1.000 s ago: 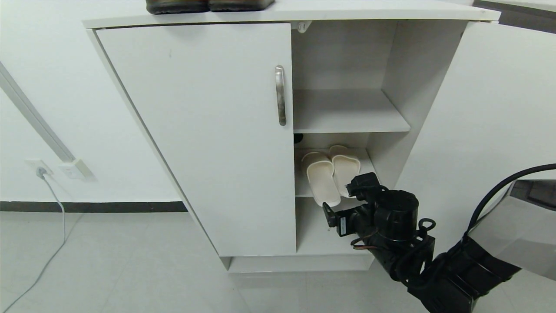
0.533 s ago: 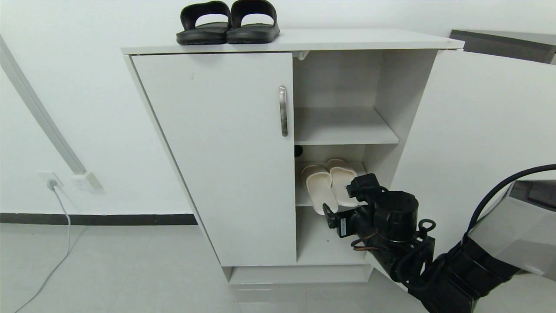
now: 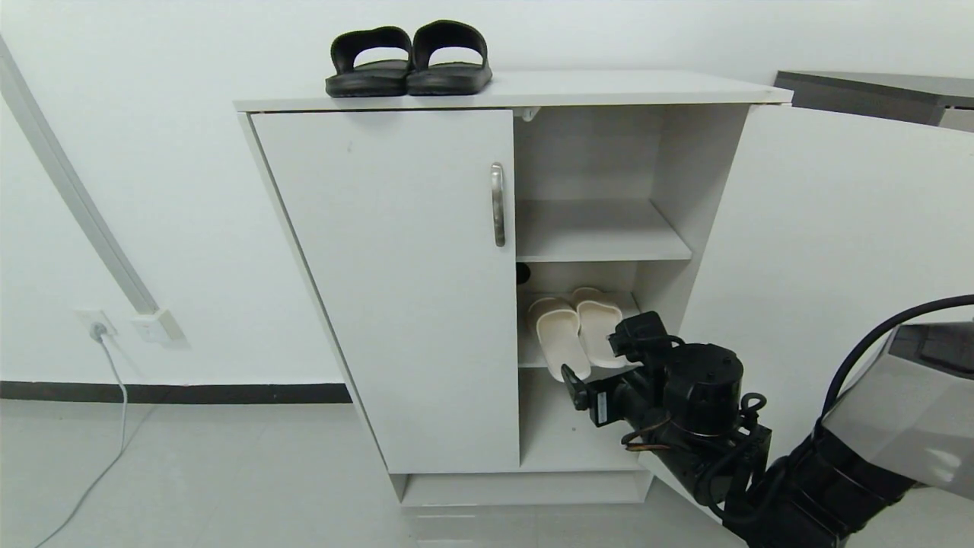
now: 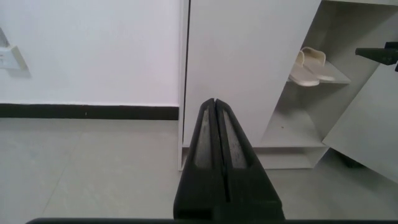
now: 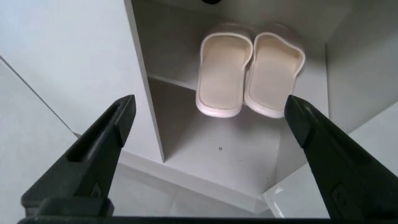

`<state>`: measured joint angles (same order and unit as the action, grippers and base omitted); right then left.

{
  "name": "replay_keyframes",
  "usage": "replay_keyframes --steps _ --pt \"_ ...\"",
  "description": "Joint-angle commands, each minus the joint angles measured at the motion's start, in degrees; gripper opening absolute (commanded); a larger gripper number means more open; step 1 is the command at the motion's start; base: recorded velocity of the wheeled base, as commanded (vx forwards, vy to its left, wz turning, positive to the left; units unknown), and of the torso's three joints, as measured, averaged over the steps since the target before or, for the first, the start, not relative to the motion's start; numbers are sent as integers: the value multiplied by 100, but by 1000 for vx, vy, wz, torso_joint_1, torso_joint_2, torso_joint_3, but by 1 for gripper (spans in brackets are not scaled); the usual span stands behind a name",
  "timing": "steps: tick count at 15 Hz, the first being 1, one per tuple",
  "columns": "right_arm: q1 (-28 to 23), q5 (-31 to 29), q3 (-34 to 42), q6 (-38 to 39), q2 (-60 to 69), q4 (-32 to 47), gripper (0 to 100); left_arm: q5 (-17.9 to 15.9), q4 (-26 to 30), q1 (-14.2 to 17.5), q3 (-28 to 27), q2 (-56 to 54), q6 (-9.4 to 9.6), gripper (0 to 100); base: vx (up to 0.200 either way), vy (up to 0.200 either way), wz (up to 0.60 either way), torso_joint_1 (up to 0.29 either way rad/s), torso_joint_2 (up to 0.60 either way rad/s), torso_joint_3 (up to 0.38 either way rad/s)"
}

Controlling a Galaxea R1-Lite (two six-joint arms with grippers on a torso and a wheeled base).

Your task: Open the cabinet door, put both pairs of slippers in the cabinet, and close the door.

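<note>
One white pair (image 3: 578, 327) shelved ahead of right end effector (image 3: 593, 356) (spread wide, empty); back out straight for black slippers (image 3: 411, 61) above.

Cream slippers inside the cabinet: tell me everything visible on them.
The pair of cream foam-looking slide slippers lies flat, soles down, side by side with edges meeting, on the lower shelf in the open right half of the white cabinet. Straps face inward; heels face the opening and slightly overhang the shelf edge. Footbeds look finely textured. The open right pincer hovers just in front, apparently not touching them.
</note>
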<state>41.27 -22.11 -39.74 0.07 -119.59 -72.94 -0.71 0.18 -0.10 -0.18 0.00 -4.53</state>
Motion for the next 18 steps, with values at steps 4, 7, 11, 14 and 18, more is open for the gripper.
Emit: replay_keyframes --steps 4,7,11,14,18 --pt "13 5 1 1 -21 -1 100 0 -1 1 1 9 -12 0 0 150 0 5 2 5" --pt "13 5 10 1 -3 -19 100 0 -1 1 1 0 -12 0 0 200 0 5 -1 2" --pt "215 779 590 -16 507 -326 100 0 -1 1 1 0 -12 0 0 200 0 2 4 5" --pt "242 805 617 -16 507 -335 100 0 -1 1 1 9 -12 0 0 200 0 9 4 2" --pt "259 814 608 -16 489 -353 100 0 -1 1 1 0 -12 0 0 200 0 4 4 2"
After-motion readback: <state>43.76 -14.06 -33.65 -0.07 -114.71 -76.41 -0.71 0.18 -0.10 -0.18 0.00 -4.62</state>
